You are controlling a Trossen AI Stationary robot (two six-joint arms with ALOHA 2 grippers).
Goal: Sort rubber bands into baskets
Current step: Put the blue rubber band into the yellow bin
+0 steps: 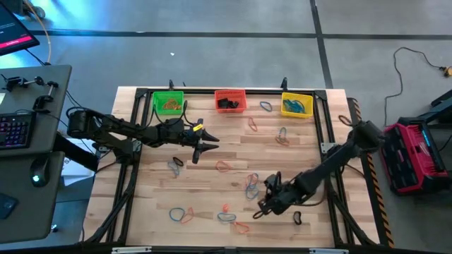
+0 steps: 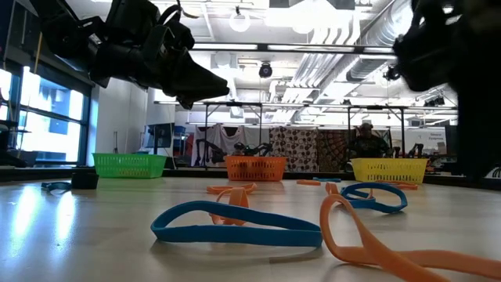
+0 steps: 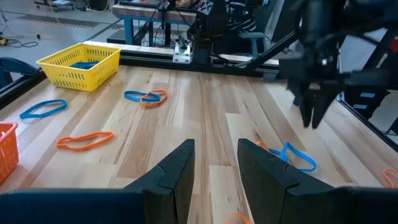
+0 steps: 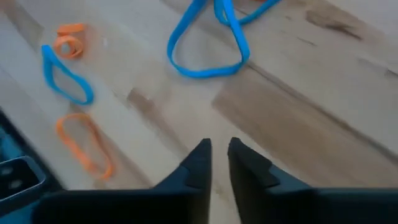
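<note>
Three baskets along far desk edge: green basket [image 1: 168, 103] holds orange bands; red-orange basket [image 1: 229, 100] holds black bands; yellow basket [image 1: 296, 105] holds blue bands. Loose rubber bands [image 1: 251, 185] scattered mid-desk toward near edge, blue, orange, black; too tangled to count. My left hand [image 1: 207, 146] above desk centre-left, fingers spread, empty. My right hand [image 1: 266, 204] low near near edge, fingers slightly parted, nothing between.

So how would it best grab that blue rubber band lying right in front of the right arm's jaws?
Probably from straight above, pinching one strand of the blue rubber band at its rounded end. It lies flat on the table, so there is no edge to take from the side, and that end's strand lies clear of other bands. The right gripper, jaws nearly together, would likely need to open a little first.
</note>
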